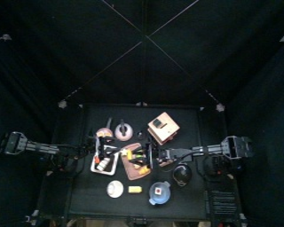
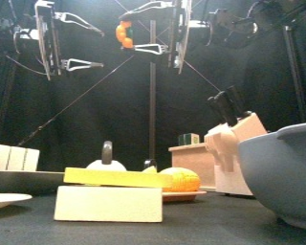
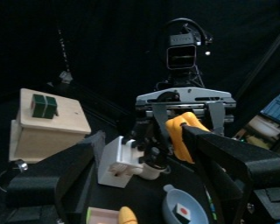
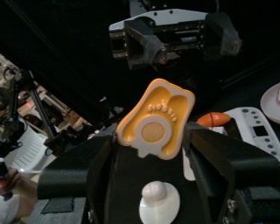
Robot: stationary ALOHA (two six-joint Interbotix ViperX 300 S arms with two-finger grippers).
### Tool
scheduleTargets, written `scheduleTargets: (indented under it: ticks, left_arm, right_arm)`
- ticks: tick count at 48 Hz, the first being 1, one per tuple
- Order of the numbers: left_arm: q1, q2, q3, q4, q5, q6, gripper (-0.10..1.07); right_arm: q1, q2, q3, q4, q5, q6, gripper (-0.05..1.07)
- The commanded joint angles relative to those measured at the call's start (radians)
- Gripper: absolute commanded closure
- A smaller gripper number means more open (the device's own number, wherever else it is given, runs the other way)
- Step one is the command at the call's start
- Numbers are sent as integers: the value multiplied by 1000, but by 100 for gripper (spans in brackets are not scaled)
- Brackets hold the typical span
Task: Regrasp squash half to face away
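Jaws of the left gripper (image 2: 92, 42), at upper left of the front view, are spread to their widest with nothing between them, and are pointed toward the frame's middle. Squash half (image 2: 123, 32) is held in the air just right of them, top centre of the front view, well above the table (image 2: 182, 225). It is clamped by the right gripper (image 4: 152, 136), which comes in from the upper right. In the right wrist view the yellow cut face is turned toward that arm's own camera, long axis tilted toward the upper right of the frame. In the left wrist view a large orange part of the squash half (image 3: 184, 136) shows, at centre right, straight ahead of the open left jaws and apart from them. The key relation is judged to be this: the left gripper is level with the squash half and beside it, so a handover would need a short advance. Jaw alignment across the narrow side cannot be told.
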Motion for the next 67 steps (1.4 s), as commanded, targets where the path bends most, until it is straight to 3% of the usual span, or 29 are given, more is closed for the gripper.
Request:
scheduleTargets:
  ticks: [1,12,21,40,67]
  left_arm:
    - [-9,20,-43,52,-17,-44,-4]
    - [-9,92,-58,158,-97,-167,-4]
    - [11,160,-66,167,-181,-218,-4]
    - [52,258,-86,169,-291,-224,-4]
    - [52,296,-107,169,-293,-225,-2]
  right_arm:
    - [-25,-17,-25,-41,-9,-2,28]
    - [-61,-17,-25,-89,-9,-3,28]
    - [-61,-14,-28,-124,-9,-3,28]
    - [-55,0,-31,-129,-9,-3,28]
    - [-54,0,-34,-138,-3,8,28]
